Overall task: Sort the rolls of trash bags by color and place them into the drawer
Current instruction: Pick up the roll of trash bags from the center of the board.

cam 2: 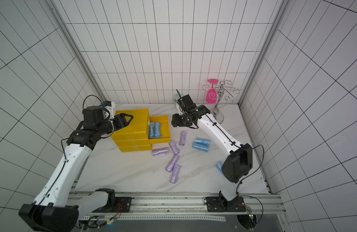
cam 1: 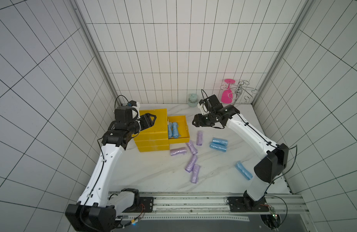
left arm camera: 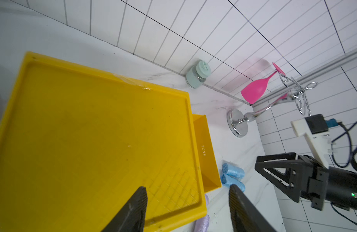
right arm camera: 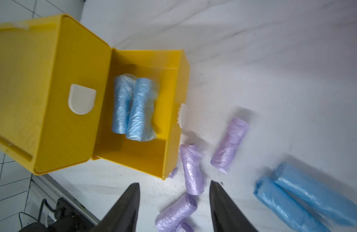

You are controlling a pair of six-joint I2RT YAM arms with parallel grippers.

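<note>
The yellow cabinet's middle drawer (cam 1: 187, 128) is pulled out, and two light blue rolls (cam 1: 173, 130) lie side by side inside it (right arm camera: 133, 108). Several lilac rolls (cam 1: 191, 147) are scattered on the marble in front of the drawer. A pair of blue rolls (cam 1: 219, 144) lies to their right, and a single blue roll (cam 1: 243, 170) lies beside the right arm. My left gripper (cam 1: 153, 118) hovers over the cabinet top, open and empty (left arm camera: 187, 186). My right gripper (cam 1: 194, 122) hangs just right of the drawer, open and empty (right arm camera: 174, 182), above lilac rolls (right arm camera: 191, 170).
A mint jar (cam 1: 192, 100) stands against the back wall. At the back right a chrome rack (cam 1: 239, 90) holds an upturned pink glass (cam 1: 227, 91). Tiled walls close in three sides, and a metal rail (cam 1: 193, 200) runs along the front edge.
</note>
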